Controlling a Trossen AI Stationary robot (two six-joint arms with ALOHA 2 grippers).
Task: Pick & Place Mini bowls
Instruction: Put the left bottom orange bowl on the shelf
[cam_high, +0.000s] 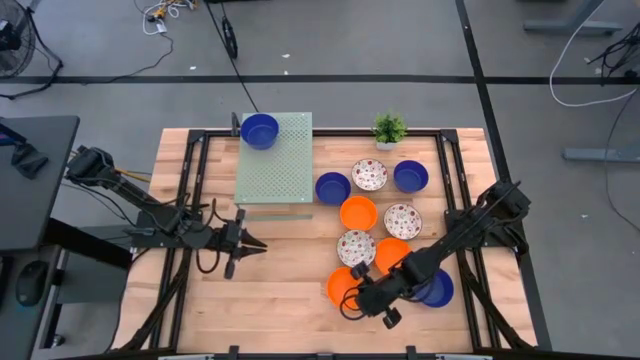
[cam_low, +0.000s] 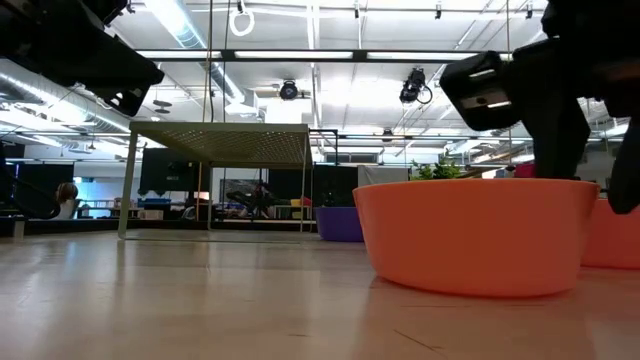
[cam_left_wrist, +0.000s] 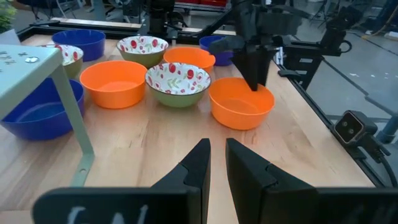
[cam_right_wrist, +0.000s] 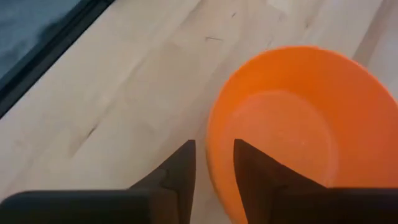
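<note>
Grip matters here: the right gripper (cam_right_wrist: 213, 163) straddles the rim of the nearest orange bowl (cam_right_wrist: 292, 130) at the table's front, fingers apart, not yet clamped. Lower squarely, then close gently. The left gripper (cam_high: 243, 243) waits mid-table, fingers nearly together, empty.

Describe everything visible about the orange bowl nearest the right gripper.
The orange bowl is a small, round, shallow bowl of solid orange, smooth and plastic-looking, empty inside. It stands upright on the wooden table, at the near end of the bowl cluster. The right gripper is at its rim, one finger over the inside and the other outside; whether they pinch the wall cannot be told. Another orange bowl sits close behind it.
</note>
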